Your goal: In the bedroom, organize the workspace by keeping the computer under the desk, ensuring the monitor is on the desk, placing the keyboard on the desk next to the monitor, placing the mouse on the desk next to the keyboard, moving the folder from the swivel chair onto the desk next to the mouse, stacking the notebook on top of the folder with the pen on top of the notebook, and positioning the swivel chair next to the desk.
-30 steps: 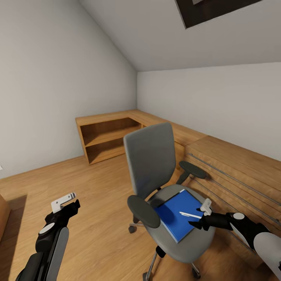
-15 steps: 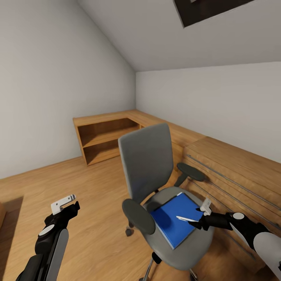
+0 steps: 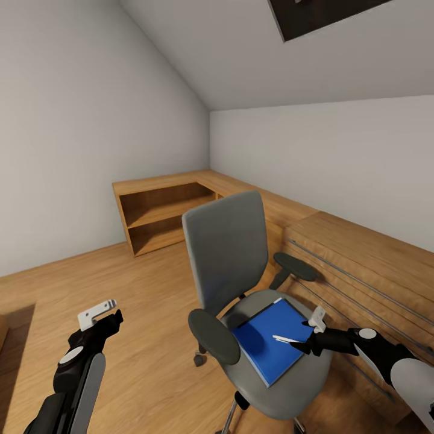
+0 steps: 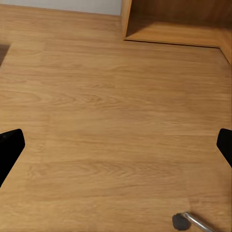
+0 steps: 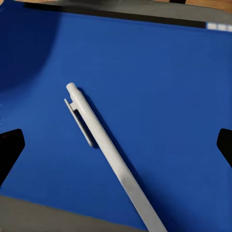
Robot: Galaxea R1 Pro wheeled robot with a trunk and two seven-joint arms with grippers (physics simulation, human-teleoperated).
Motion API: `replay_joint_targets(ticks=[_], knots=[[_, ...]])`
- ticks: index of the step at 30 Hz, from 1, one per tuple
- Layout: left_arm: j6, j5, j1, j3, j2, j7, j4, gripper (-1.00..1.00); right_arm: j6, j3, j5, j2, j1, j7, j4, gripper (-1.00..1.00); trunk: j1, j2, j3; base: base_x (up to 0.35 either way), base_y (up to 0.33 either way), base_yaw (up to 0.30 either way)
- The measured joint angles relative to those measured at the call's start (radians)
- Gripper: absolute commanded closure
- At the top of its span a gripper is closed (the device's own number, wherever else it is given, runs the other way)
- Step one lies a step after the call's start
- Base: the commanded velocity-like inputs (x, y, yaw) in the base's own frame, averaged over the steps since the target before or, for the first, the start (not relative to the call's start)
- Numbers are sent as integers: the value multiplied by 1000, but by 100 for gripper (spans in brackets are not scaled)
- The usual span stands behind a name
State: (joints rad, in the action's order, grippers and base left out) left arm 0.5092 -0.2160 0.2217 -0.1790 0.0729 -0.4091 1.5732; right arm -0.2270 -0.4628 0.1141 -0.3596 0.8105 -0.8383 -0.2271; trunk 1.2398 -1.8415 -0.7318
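Right claw (image 3: 299, 345) hides pen's (image 5: 108, 152) end.

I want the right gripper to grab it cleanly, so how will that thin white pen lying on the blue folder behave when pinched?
The thin white pen looks rigid and light, so it should lift easily. Its round barrel may roll on the smooth bright blue folder, though the side clip probably limits that. The right gripper looks wide open around it, so a closing nudge could skid it sideways.

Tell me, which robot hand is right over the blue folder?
The right gripper. It hangs over the folder on the chair, beside the pen. The left gripper is off over bare floor.
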Motion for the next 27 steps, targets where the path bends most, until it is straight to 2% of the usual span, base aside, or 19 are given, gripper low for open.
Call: replay_joint_targets(ticks=[5, 13, 18, 27], knots=[[-1, 0, 0, 0, 0, 0, 2, -100, 0, -1, -1, 3, 0, 1, 0, -100, 19, -35, -16, 0, 0, 0], [-1, -1, 0, 0, 1, 0, 2, -100, 0, -1, -2, 4, 0, 1, -1, -100, 19, -35, -16, 0, 0, 0], [-1, -1, 0, 1, 2, 0, 2, -100, 0, 0, -2, 3, 0, 1, -1, -100, 38, -70, -31, 0, 0, 0], [-1, -1, 0, 2, 2, 0, 2, -100, 0, 0, -2, 3, 0, 1, 0, -100, 38, -70, -31, 0, 0, 0]])
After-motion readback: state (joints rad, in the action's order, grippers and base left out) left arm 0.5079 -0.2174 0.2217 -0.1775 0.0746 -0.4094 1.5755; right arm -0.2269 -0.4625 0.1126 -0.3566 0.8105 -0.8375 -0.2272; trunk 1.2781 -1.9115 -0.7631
